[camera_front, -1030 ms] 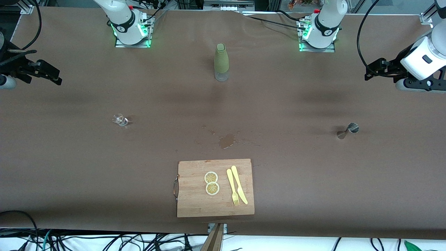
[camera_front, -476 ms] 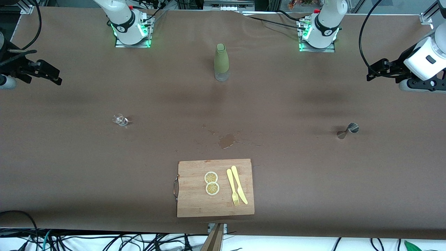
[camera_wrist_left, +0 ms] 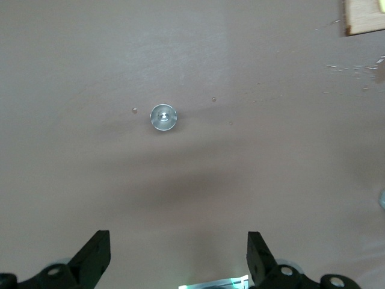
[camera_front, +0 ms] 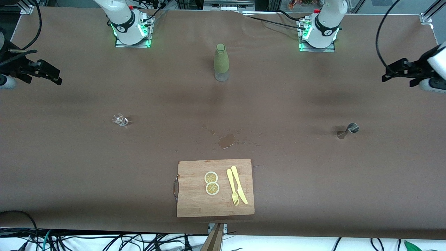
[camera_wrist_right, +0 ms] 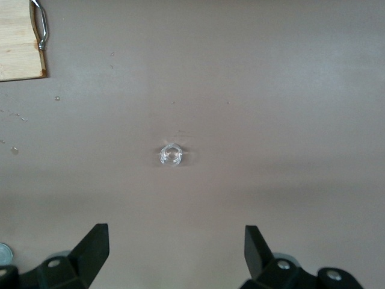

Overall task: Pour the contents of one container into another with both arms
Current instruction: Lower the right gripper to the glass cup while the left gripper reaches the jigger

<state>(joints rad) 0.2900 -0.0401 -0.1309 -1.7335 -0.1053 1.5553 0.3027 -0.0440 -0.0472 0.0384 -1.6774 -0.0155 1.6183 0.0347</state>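
Note:
A small steel jigger point(camera_front: 348, 130) stands toward the left arm's end of the table; the left wrist view sees it from above point(camera_wrist_left: 163, 117). A small clear glass point(camera_front: 120, 120) stands toward the right arm's end and also shows in the right wrist view point(camera_wrist_right: 171, 154). My left gripper point(camera_front: 391, 74) hangs open and empty high over the table's end, its jaws wide apart point(camera_wrist_left: 178, 253). At the other end my right gripper point(camera_front: 52, 75) waits, open and empty as well point(camera_wrist_right: 176, 250). Neither touches a container.
A green-sleeved bottle point(camera_front: 221, 62) stands between the two arm bases. A wet spill point(camera_front: 227, 140) lies mid-table. Nearer the camera, a wooden cutting board point(camera_front: 195, 202) carries two lemon slices point(camera_front: 211, 183) and a yellow fork and knife point(camera_front: 236, 188).
The left arm has drawn back toward its end of the table, so most of its white wrist is now out of the front view. The right arm and all the objects have not moved.

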